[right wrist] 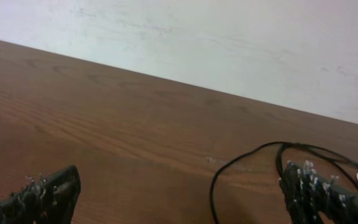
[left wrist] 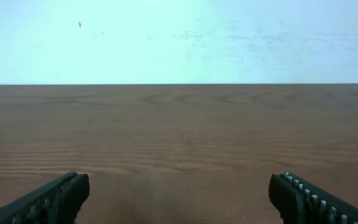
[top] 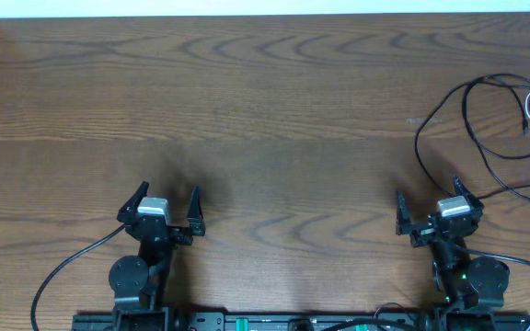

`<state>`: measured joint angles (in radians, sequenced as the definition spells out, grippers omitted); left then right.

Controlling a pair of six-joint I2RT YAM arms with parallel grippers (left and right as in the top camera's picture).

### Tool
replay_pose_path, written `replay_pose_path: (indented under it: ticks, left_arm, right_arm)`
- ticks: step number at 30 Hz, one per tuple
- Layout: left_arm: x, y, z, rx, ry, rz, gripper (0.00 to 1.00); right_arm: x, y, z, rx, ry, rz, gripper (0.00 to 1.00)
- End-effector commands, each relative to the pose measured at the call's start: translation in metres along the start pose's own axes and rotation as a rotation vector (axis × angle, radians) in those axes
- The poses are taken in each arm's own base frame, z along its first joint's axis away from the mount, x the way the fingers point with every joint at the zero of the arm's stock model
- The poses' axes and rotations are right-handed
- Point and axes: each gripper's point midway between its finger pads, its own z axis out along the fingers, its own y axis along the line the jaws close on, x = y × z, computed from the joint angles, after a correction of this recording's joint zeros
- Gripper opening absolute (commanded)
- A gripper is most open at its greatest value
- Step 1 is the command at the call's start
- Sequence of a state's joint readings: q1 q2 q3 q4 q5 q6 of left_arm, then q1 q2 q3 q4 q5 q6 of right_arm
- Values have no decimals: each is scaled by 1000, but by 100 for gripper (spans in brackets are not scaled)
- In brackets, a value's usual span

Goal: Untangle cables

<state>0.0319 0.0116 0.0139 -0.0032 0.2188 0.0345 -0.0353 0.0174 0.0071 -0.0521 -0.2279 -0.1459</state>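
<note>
Left gripper (top: 169, 190): black two-finger jaws spread wide, nothing between them. The left wrist view confirms this (left wrist: 179, 199), with only bare wood between the fingers. It sits at the near-left part of the dark brown wood-grain table (top: 265, 110) and points toward the far edge.

Right gripper (top: 428, 191): jaws also spread wide and grasping nothing (right wrist: 179, 196). It sits at the near right and points toward the far edge.

The thin black cables (top: 419, 138) lie just beyond and to the right of the right gripper, in loose overlapping loops at the right edge of the table.
- The largest loop starts beside the gripper's right finger, bows left, then arcs away toward the far right.
- The long axis of the bundle runs diagonally from near the gripper to the far-right corner and continues out of frame.
- I cannot tell whether the nearest strand touches the finger.
- In the right wrist view, a black strand (right wrist: 214, 183) curves up between the fingers and bends right behind the right fingertip.

The short thin white cable (top: 528, 108) lies inside the black loops, at the far-right end of the tangle. Its end points roughly toward the near side.

The left gripper is well apart from all the cables.
</note>
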Motion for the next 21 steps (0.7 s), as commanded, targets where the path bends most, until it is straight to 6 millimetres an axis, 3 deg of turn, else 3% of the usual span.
replay_pose_path:
  ticks: [1, 21]
  left_arm:
    - [14, 1, 0, -7, 48, 6, 98]
    - [17, 2, 0, -8, 57, 5, 98]
  right_arm:
    - [1, 0, 0, -1, 0, 11, 99]
    - [1, 0, 0, -1, 0, 11, 99]
